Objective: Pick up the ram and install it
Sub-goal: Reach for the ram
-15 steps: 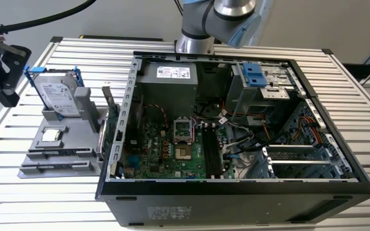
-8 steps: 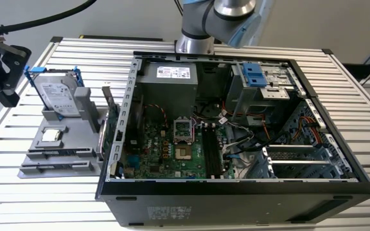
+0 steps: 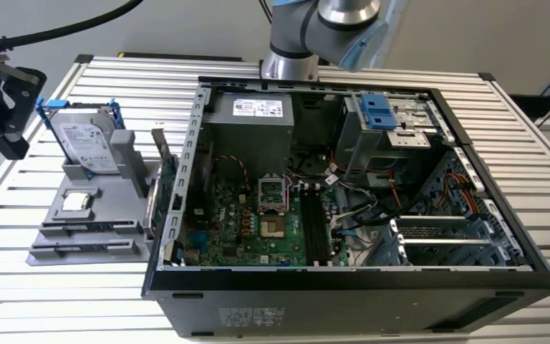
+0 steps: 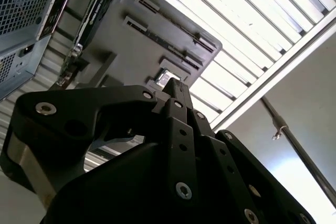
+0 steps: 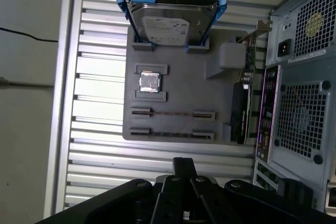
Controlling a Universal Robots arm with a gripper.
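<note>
On the slatted metal worktop point(image 3: 65, 301), beside the open black computer case point(image 3: 351, 304), a grey moulded holder point(image 5: 181, 85) keeps the ram point(image 5: 172, 113), a long, thin circuit-board stick, edge-up in a slot near a square silver processor chip point(image 5: 149, 83). Its long axis points toward the case. The black fingers point(image 5: 184, 165), pressed together and empty, hang well apart from it, toward the exterior view's left.

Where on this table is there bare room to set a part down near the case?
Bare slats of the table lie at the exterior view's lower left, bordered by the gray holder and the case, and beside the case at that view's right. Between holder and case it is crowded: the expansion card stands there.
</note>
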